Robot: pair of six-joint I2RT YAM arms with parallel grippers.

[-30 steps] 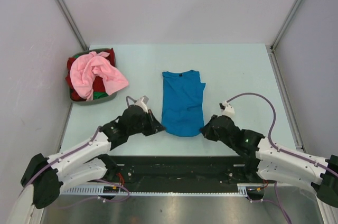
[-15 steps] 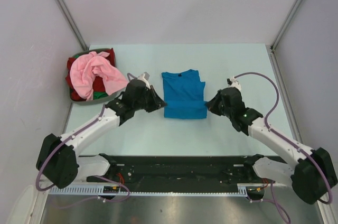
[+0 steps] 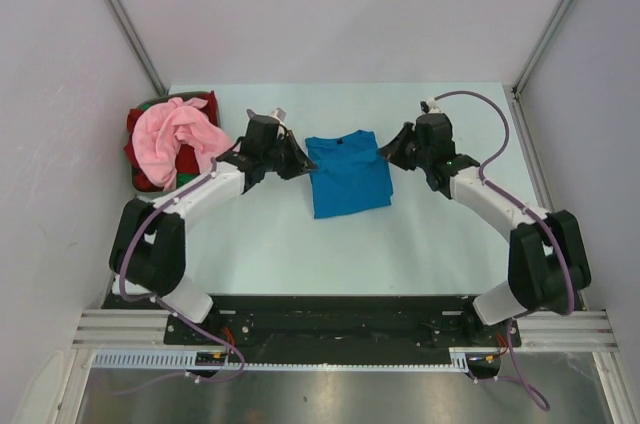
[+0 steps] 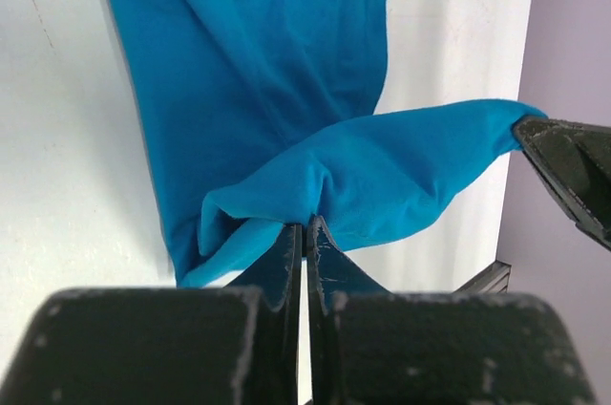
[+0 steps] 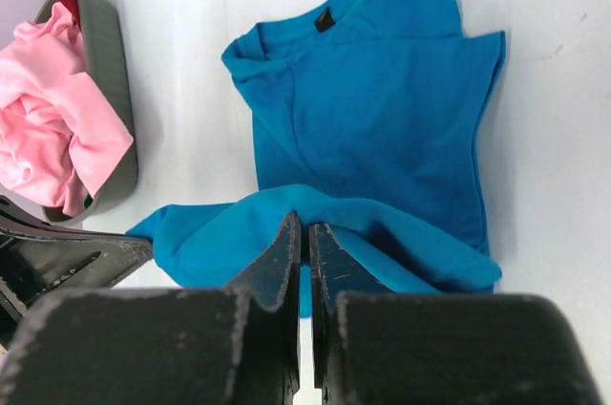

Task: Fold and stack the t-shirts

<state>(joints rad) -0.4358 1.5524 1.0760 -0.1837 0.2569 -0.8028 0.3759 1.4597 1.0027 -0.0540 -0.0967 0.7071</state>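
The bright blue t-shirt [image 3: 347,176] lies on the table's middle, collar at the far end. My left gripper [image 3: 303,165] is shut on its hem corner on the left side, and my right gripper [image 3: 387,155] is shut on the hem corner on the right. The hem is lifted and stretched between them over the shirt's body. In the left wrist view the gripper [image 4: 305,225] pinches blue cloth [image 4: 382,171]. In the right wrist view the gripper [image 5: 305,225] does the same. The light pink t-shirt [image 3: 182,139] lies on the red t-shirt [image 3: 138,128] at the far left.
The dark grey basket [image 5: 110,71] under the pink and red shirts stands at the table's far left corner. Metal frame posts rise at the back left [image 3: 120,14] and back right [image 3: 560,14]. A black rail [image 3: 330,309] runs along the near edge.
Both grippers have carried the blue shirt's near hem from the near side toward the collar, folding the shirt over itself. Both arms have stretched far out over the table.
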